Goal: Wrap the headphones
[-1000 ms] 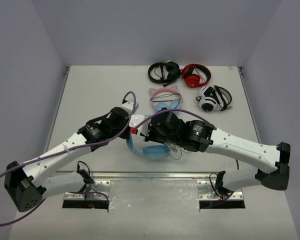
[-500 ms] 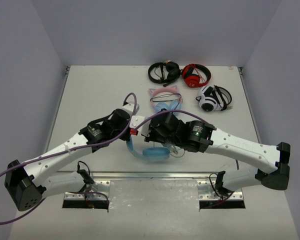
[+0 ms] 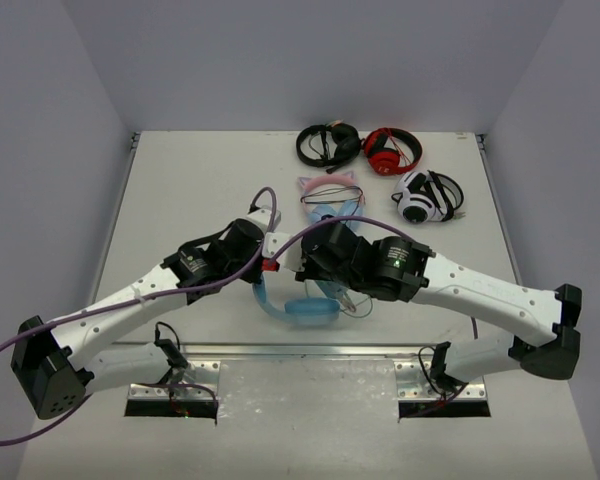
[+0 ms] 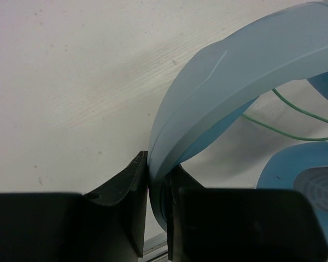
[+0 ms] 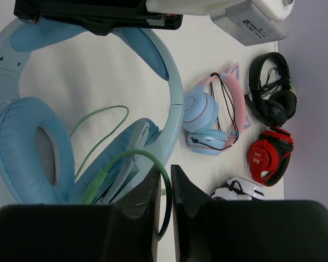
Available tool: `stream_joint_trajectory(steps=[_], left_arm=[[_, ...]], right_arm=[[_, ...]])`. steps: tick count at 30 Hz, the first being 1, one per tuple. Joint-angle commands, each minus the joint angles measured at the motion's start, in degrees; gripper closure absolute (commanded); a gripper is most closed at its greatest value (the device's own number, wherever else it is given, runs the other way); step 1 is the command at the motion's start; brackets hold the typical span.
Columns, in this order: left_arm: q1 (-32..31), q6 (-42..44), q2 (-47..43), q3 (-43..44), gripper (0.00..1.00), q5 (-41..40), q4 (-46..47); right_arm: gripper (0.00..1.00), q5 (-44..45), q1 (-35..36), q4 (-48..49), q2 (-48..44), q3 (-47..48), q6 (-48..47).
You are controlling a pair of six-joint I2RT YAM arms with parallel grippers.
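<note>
The light blue headphones [image 3: 305, 305] lie near the table's front edge between both arms. My left gripper [image 4: 158, 164] is shut on the wide blue headband [image 4: 235, 65], also seen from above [image 3: 263, 272]. My right gripper [image 5: 167, 172] is shut on the thin green cable [image 5: 136, 154], which loops up from beside the padded ear cup [image 5: 22, 147] and runs down between the jaws. From above, the right gripper [image 3: 330, 285] sits over the far cup. More cable [image 4: 295, 109] arcs under the headband. The left gripper's fingers [image 5: 98, 19] show at the top of the right wrist view.
Pink-and-blue cat-ear headphones [image 3: 330, 200] lie just behind the right gripper. Black headphones [image 3: 327, 143], red headphones [image 3: 392, 150] and white-and-black headphones [image 3: 425, 197] lie at the back right. The table's front edge rail [image 3: 300, 350] is close below the blue headphones.
The right gripper has shifted slightly toward the back and right, both grippers keeping their holds. The blue headphones have barely moved.
</note>
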Motion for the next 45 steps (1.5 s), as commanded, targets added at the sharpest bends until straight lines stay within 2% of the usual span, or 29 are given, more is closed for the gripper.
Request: stream_joint_trajectory(steps=[1, 7, 21, 25, 27, 32, 40, 45], left_arm=[[-1.37, 0.26, -0.54, 0.69, 0.99, 2.23, 5.15], [-1.72, 0.61, -0.89, 0.6, 0.99, 3.98, 5.5], [-1.9, 0.52, -2.47, 0.78, 0.99, 3.64, 5.42], [-1.9, 0.34, -4.75, 0.43, 1.0, 3.55, 5.68], [-1.9, 0.26, -6.24, 0.25, 1.0, 2.85, 5.94], [-1.89, 0.25, -7.48, 0.16, 1.0, 4.25, 6.29], [-1.9, 0.61, -7.66, -0.01, 0.99, 5.57, 6.56], [-1.9, 0.7, -8.18, -0.1, 1.0, 5.83, 6.73]], right_arm=[[0.87, 4.3, -0.6, 3.45, 1.88, 1.8, -5.74], [0.94, 4.22, -0.51, 6.44, 4.43, 3.03, -7.59], [0.91, -1.84, -0.51, 8.2, 9.89, 6.99, -3.2], [0.9, -2.99, -0.6, 13.1, 7.52, 2.96, -0.83], [0.86, -2.55, -1.04, 15.31, 6.2, 1.02, 1.01], [0.85, -7.21, -3.41, 17.96, 3.73, -2.24, 5.32], [0.83, 1.22, -4.64, 17.34, 7.16, 0.3, 5.15], [0.72, 4.73, -5.79, 16.2, 8.21, 1.54, 6.47]])
